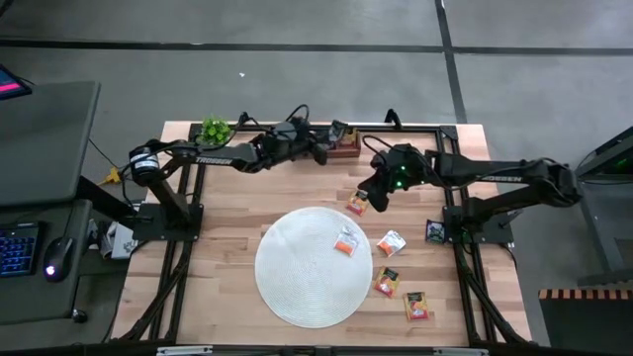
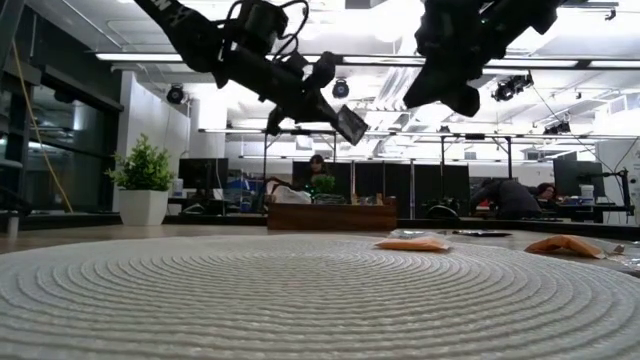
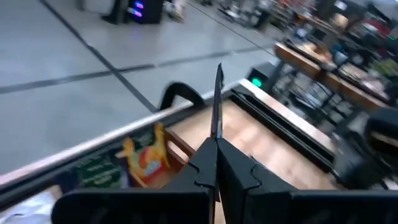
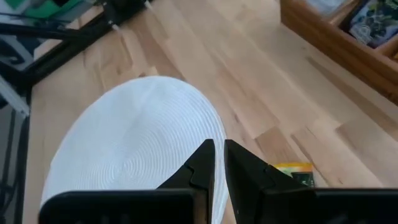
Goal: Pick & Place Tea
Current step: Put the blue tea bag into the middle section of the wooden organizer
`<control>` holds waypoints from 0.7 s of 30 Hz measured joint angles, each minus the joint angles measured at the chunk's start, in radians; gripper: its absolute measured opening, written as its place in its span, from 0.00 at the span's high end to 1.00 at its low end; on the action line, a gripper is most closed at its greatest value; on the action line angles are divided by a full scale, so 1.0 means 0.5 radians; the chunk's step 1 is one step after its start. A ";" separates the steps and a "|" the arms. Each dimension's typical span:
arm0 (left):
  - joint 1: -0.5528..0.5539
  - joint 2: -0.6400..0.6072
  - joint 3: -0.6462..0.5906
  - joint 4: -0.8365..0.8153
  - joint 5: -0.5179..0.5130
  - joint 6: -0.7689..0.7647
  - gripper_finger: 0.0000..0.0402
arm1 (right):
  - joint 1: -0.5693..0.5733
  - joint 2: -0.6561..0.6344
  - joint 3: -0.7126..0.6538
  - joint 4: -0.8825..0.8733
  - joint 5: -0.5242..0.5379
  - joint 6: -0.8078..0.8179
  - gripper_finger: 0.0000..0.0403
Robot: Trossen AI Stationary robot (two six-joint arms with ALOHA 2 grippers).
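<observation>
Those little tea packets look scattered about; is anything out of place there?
Yes. Several sachets lie loose at odd angles: one on the round mat at, others on bare wood, and one dark sachet sits at the table's right edge.

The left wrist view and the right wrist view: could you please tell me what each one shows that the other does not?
Only the left wrist view shows the left gripper shut on a thin dark sachet seen edge-on, with an orange sachet standing in the wooden tray below it.

Only the right wrist view shows the round white mat, and the right gripper, jaws nearly closed on nothing visible, above a sachet lying on the table.

Both show the light wooden tabletop and part of the tray.
</observation>
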 joint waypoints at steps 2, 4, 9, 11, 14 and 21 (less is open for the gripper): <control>0.000 0.000 0.000 -0.002 -0.092 -0.048 1.00 | 0.000 -0.033 0.000 0.003 -0.008 -0.024 0.92; 0.007 0.017 0.000 0.013 -0.166 -0.075 1.00 | 0.000 -0.066 0.000 0.009 -0.013 -0.054 0.92; 0.096 0.163 -0.002 0.105 -0.088 -0.225 1.00 | 0.000 -0.138 0.000 0.036 0.006 -0.110 0.92; 0.135 0.189 -0.002 0.156 -0.054 -0.311 1.00 | 0.000 -0.162 0.000 0.061 0.007 -0.108 0.92; 0.175 0.260 0.000 0.240 0.012 -0.326 1.00 | 0.000 -0.198 0.000 0.103 0.045 -0.087 0.92; 0.214 0.266 0.001 0.300 0.081 -0.280 1.00 | 0.000 -0.219 0.000 0.126 0.106 -0.040 0.92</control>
